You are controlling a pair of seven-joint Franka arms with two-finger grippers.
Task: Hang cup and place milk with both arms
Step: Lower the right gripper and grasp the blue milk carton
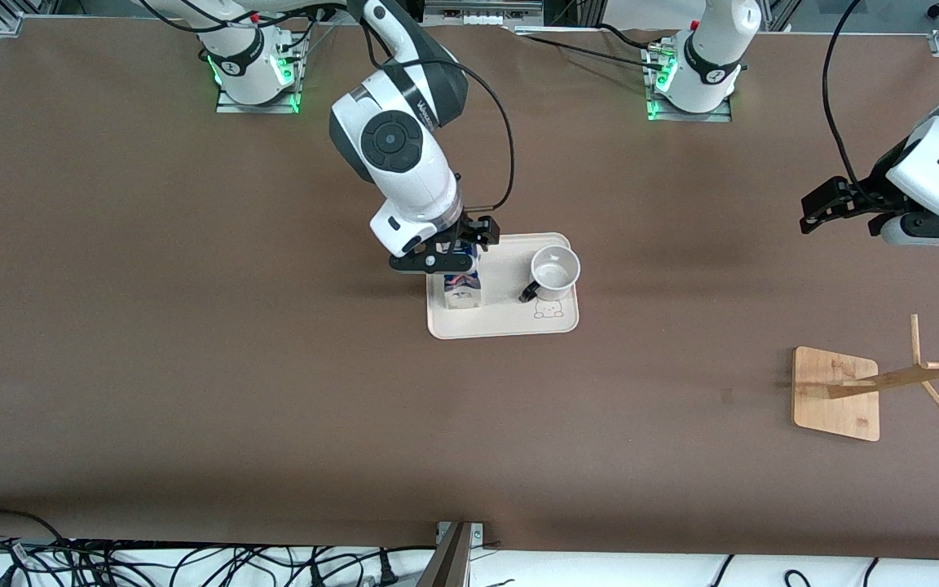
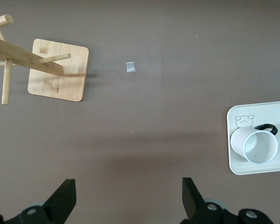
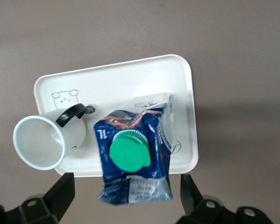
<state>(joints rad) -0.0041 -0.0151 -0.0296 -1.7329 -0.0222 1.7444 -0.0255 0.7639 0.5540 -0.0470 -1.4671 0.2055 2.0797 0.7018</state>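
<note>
Nearest the front camera, toward the left arm's end of the table, a light bamboo cup rack (image 1: 836, 394) with a square base and a slanting post with pegs is standing on the brown table covering (image 1: 192, 367). A small pale scrap (image 2: 130, 67) is lying on the covering near the rack's base; what it is cannot be told.

Farther from the camera, at mid-table, a cream rounded rectangular tray (image 1: 510, 324) printed with a little bear outline is carrying both task things. The small white mug with a black handle (image 1: 555, 271) is standing upright on the tray's half toward the left arm's end, its mouth facing up and its handle pointing toward the front camera and slightly toward the carton. The dark blue and white gable-top milk carton with a round green cap (image 1: 462, 289) is standing on the tray's other half, beside the mug and apart from it, its long axis vertical and the cap on top.

The right gripper (image 1: 455, 247) is hanging directly over the carton, hiding its top in the front view; its fingers are spread wide on either side and appear not to be touching it.

The left gripper (image 1: 840, 210) is waiting in the air over bare covering at the left arm's end, fingers wide apart, holding nothing.
</note>
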